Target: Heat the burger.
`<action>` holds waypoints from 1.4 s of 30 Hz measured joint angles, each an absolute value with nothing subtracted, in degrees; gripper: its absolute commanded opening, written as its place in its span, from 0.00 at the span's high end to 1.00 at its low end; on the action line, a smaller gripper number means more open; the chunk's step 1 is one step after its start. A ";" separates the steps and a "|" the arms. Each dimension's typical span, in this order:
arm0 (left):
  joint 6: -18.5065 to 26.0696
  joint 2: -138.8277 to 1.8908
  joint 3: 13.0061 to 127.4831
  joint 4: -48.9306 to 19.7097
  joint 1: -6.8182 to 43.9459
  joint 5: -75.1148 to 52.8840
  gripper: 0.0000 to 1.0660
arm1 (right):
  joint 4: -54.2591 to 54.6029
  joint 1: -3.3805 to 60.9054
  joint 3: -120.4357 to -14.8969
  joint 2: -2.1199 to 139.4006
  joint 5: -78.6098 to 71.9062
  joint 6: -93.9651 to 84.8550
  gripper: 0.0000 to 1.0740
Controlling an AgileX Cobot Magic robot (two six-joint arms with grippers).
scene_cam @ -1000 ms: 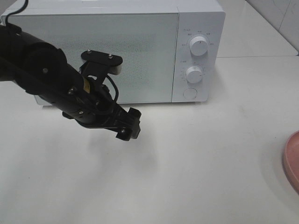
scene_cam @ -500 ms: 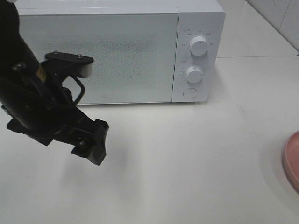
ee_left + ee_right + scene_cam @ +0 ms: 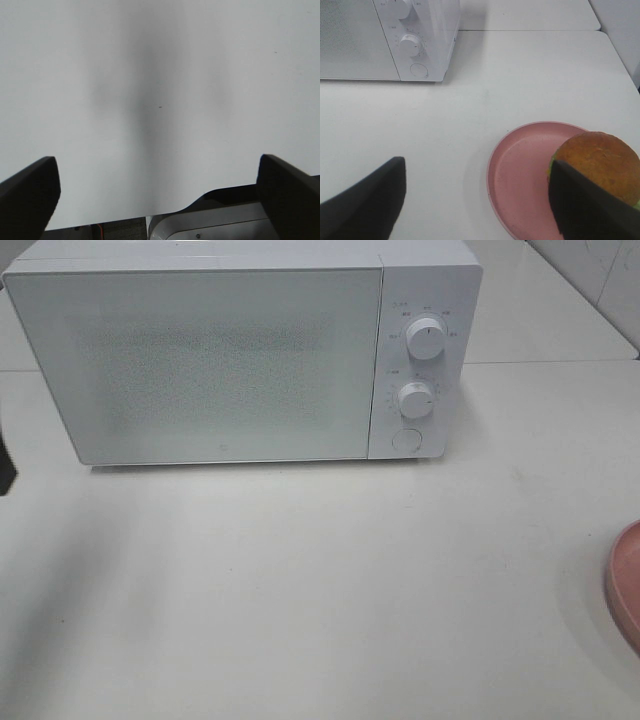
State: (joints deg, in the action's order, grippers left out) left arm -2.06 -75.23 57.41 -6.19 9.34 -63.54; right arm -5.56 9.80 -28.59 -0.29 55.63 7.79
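The burger (image 3: 600, 165) sits at one edge of the pink plate (image 3: 520, 175), well apart from the microwave (image 3: 220, 360), whose door is shut. Both grippers' fingers stand apart and empty: left (image 3: 150, 195), right (image 3: 475, 205). Risks, as judged: the off-centre burger could tip the plate or slide when lifted; the glossy bun may slip. Panel markings by the knobs (image 3: 425, 340) are too small to read.

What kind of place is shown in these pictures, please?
Probably a kitchen-style test bench: a white microwave with its door shut stands on a plain white table, and a burger sits on a pink plate nearby.
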 measured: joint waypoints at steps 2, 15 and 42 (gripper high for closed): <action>-1.49 -74.20 57.41 -6.19 7.39 -64.34 0.06 | -5.56 9.80 -28.59 -0.29 55.63 7.79 0.29; -0.86 -52.25 43.32 -6.07 2.46 -64.97 0.06 | -5.56 9.80 -28.59 -0.29 55.63 7.79 0.29; -0.69 -11.63 29.85 -4.13 2.46 -62.11 0.06 | -5.56 9.80 -28.59 -0.29 55.63 7.79 0.29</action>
State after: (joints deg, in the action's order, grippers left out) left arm -0.69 -11.63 29.85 -4.13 2.46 -62.11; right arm -5.56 9.80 -28.59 -0.29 55.63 7.79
